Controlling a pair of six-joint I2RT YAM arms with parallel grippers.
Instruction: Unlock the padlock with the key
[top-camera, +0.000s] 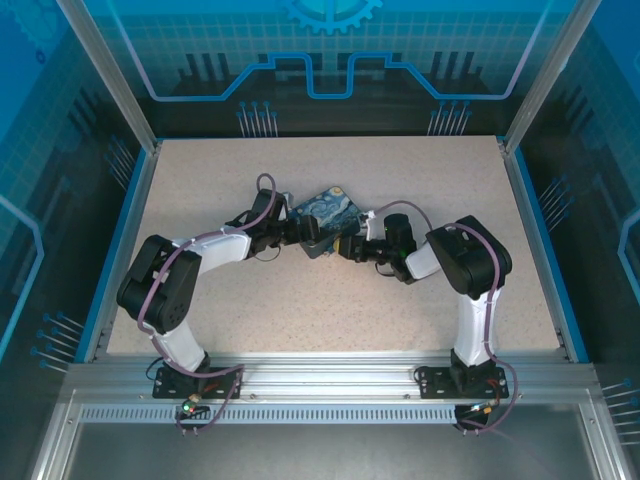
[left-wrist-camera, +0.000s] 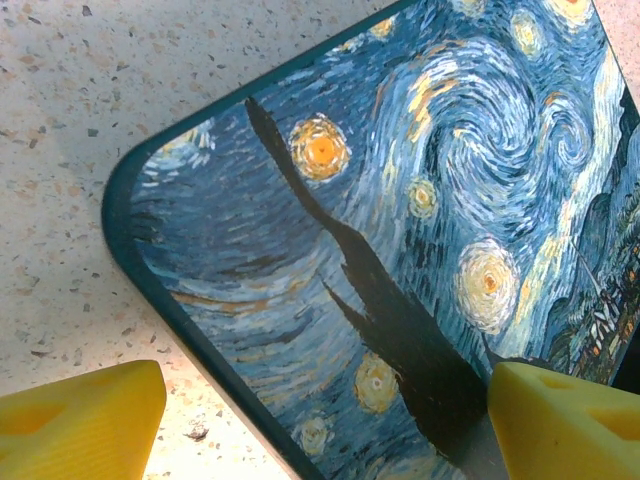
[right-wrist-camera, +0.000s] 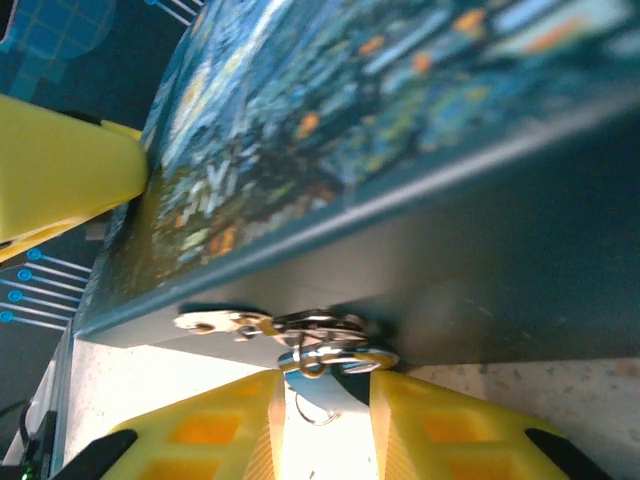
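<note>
Padlock (right-wrist-camera: 322, 340) approach
Left gripper (left-wrist-camera: 325, 415) wide, empty, astride tin (top-camera: 325, 207); right gripper (top-camera: 345, 247), tin's 4 o'clock, narrow, grip unclear; key needs aligning.

My speckled beige bench (top-camera: 330, 300) sits in even light, with blue circuit-patterned panels (top-camera: 330, 50) far, left and right, and an aluminium rail (top-camera: 330, 385) near.

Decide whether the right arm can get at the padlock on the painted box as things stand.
Probably yes. The right gripper sits right in front of the padlock hanging on the side of the box, with nothing visibly between them, though the close view is blurred.
</note>
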